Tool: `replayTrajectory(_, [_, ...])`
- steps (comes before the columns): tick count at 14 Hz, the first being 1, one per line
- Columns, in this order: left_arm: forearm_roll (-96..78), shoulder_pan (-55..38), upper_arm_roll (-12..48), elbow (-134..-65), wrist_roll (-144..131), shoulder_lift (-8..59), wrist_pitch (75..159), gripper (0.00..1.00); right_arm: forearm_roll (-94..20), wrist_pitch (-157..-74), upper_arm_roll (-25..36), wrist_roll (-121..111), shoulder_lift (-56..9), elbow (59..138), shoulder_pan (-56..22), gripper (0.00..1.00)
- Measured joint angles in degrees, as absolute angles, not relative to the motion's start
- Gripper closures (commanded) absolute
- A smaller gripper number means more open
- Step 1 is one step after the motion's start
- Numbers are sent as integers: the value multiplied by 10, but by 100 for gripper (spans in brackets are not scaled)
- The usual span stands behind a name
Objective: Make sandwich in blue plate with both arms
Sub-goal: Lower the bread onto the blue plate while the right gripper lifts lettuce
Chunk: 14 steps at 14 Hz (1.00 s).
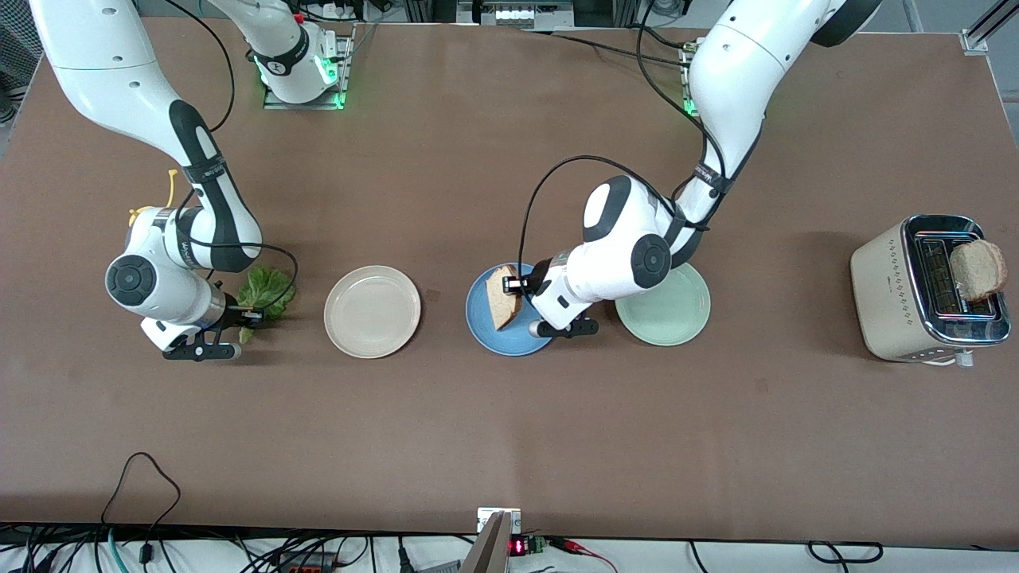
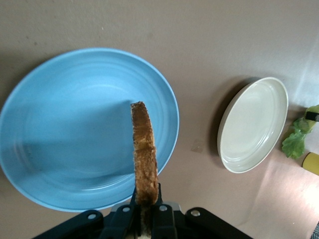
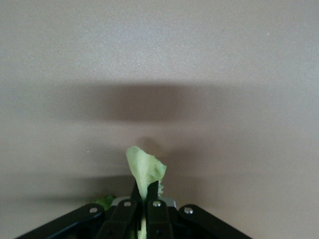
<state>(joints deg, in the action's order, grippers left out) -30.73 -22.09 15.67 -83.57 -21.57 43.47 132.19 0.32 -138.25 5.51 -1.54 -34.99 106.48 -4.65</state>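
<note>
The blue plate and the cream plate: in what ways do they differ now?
The blue plate is medium blue; the cream plate is off-white. A bread slice, held by the left gripper, hangs over the blue plate; nothing is over the cream plate. The cream plate lies nearer the right arm's end. Both are round, shallow and hold nothing.

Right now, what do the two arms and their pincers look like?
Both arms are glossy white with black joint bands. Black cables loop along each. The left pincer and right pincer are small, black, two-fingered, with round screws on the housing. A yellow tie hangs on the right arm; green lights glow at the bases.
</note>
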Motion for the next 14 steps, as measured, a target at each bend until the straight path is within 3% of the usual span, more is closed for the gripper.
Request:
replayTrajectory(4, [-307,-225,157,-835,-216,439,1325,99,3,-1349,55,-15,-347,1043,-48,100])
replayTrajectory(9, [-307,-225,153,-835,-214,442,1326,96,-17,-1214,52,55,-312,995,-66,100])
replayTrajectory(10, [-307,-225,152,-835,-212,442,1326,87,-38,-1175,52,79,-307,975,-76,100])
replayTrajectory(11, [-307,-225,152,-835,-211,443,1326,70,-63,-1144,51,102,-303,955,-87,100])
replayTrajectory(13, [-307,-224,151,-835,-210,448,1326,13,-121,-1101,51,167,-302,922,-110,100])
replayTrajectory(14, [-307,-224,151,-835,-210,451,1326,0,-149,-1092,50,199,-302,916,-117,100])
